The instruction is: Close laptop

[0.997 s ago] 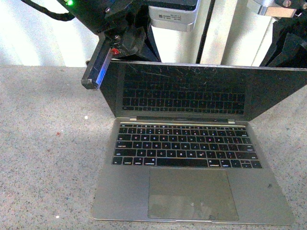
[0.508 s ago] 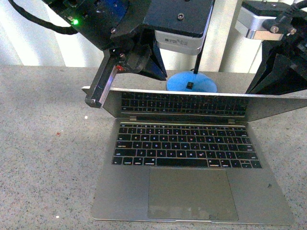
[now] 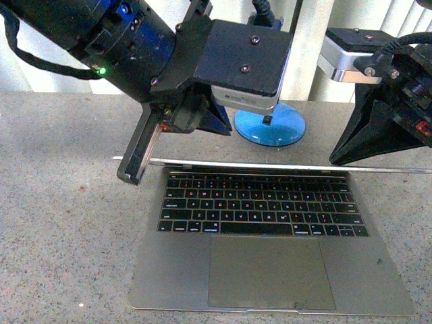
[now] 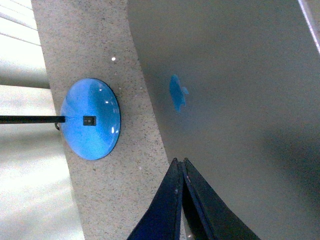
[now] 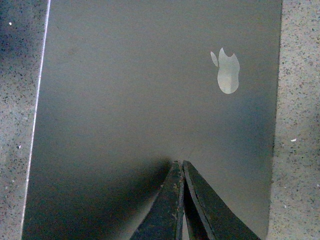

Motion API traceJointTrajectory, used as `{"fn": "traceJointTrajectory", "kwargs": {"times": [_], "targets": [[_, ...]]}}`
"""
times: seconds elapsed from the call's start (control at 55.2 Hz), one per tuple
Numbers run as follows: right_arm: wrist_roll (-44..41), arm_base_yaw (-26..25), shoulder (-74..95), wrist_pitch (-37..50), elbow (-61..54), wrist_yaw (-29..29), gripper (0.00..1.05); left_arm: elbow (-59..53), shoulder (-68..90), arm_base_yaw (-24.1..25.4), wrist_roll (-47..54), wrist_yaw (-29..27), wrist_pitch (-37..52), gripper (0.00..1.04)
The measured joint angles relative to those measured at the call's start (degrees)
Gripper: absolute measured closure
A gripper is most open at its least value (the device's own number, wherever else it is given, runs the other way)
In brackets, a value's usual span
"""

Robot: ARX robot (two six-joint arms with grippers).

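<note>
In the front view the laptop (image 3: 172, 270) sits open on the desk (image 3: 61, 236), base flat and keyboard towards us. Its lid (image 3: 270, 164) shows only as a thin edge, hanging roughly level above the back row of keys. The left gripper (image 3: 135, 169) is at the lid's left corner and the right gripper (image 3: 364, 152) is over its right part. A blue round base (image 3: 270, 125) stands behind.

In the left wrist view the jaws are clenched together, empty, tips towards the lid's grey back.

In the right wrist view the jaws are likewise pressed tight on nothing, tips at the lid near the apple logo (image 5: 227, 70).

We judge the lid stiff but thin, with smooth metal that is slippery and glass beneath that is fragile. It wants no pinching. Press on its back near the free edge, evenly on both sides, and ease it down so that it does not slam.
</note>
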Motion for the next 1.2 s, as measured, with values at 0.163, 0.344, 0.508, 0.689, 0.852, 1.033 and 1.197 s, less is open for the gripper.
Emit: {"fn": "traceJointTrajectory", "kwargs": {"times": [0.163, 0.344, 0.508, 0.689, 0.852, 1.033, 1.197], "targets": [[0.1, 0.0, 0.0, 0.9, -1.0, -0.1, 1.02, -2.9, -0.3, -0.2, 0.1, 0.7, 2.1, 1.01], [0.2, 0.0, 0.0, 1.8, -1.6, -0.1, 1.02, -5.9, -0.4, -0.4, 0.1, 1.1, 4.6, 1.01], [0.4, 0.0, 0.4, 2.6, -2.5, -0.5, 1.02, -7.7, -0.4, -0.7, 0.1, 1.5, 6.4, 1.01], [0.5, 0.1, 1.4, 3.5, -3.2, -0.8, 1.02, -9.4, -0.4, -1.0, 0.0, 2.0, 8.0, 1.01], [1.0, 0.5, 2.2, 4.7, -4.1, -1.3, 1.02, -11.1, -0.4, -1.5, -0.1, 2.3, 9.0, 1.01], [1.7, 1.2, 2.8, 6.1, -5.1, -2.2, 1.02, -12.7, -0.4, -1.9, -0.4, 2.5, 10.1, 1.01], [2.0, 1.7, 3.6, 7.4, -5.8, -2.4, 1.02, -14.3, -0.4, -2.3, -0.6, 2.5, 11.5, 1.01]]}}
